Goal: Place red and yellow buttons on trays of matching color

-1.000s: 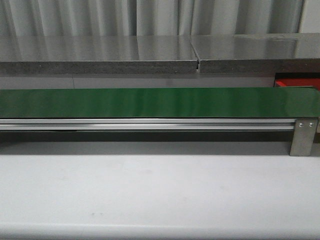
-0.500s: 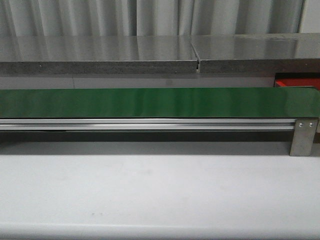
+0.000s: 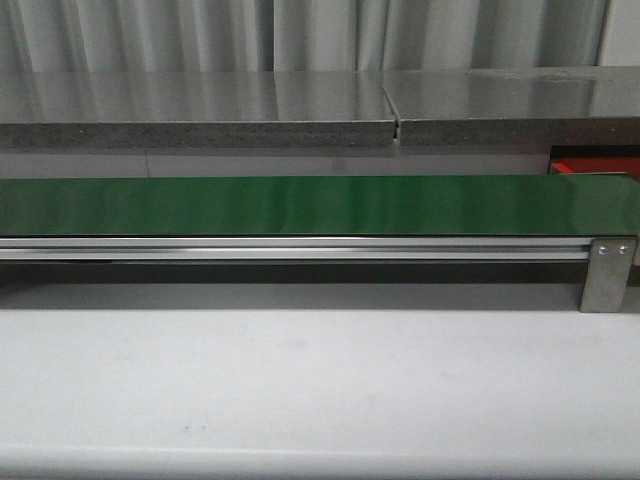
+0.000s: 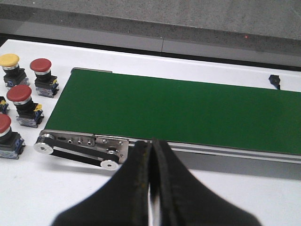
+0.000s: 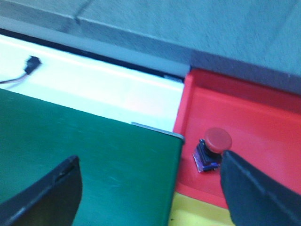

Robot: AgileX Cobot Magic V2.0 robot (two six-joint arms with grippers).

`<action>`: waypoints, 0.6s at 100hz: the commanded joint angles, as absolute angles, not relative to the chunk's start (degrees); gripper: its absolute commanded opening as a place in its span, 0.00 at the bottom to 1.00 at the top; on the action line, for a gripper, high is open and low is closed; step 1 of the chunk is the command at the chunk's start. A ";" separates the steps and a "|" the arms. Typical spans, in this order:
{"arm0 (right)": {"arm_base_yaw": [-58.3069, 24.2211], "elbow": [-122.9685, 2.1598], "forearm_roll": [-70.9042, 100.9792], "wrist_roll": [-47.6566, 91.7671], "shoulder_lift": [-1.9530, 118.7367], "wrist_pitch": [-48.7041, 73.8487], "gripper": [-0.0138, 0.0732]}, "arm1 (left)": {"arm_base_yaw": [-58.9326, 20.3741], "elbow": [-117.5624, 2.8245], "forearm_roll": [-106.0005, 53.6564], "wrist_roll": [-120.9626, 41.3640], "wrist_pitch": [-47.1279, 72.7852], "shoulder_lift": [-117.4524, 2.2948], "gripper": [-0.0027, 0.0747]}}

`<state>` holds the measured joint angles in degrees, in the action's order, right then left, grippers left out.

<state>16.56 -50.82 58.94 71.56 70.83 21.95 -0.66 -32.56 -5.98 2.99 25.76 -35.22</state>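
While the green belt (image 3: 320,205) runs bare across the front view, your supply sits off its left end: in the left wrist view one yellow button (image 4: 9,60) and three red buttons (image 4: 40,65) stand on the white bench beside the belt's roller end, the lowest one cut off by the frame. Your left gripper (image 4: 151,155) hangs short of the belt with its fingers pressed together, holding nothing. To my eye you are between picks; the next move calls for opening that claw and reaching for a button. At the belt's right end, the right gripper (image 5: 150,188) is spread wide over a red button (image 5: 214,149) already resting in the red tray (image 5: 263,117). A yellow strip (image 5: 197,214) below it is too cropped to name.
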 commanded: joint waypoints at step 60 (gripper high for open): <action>13.05 -35.35 60.38 68.73 46.32 14.70 0.61 | -1.08 -34.15 -6.08 3.12 21.42 -35.35 0.01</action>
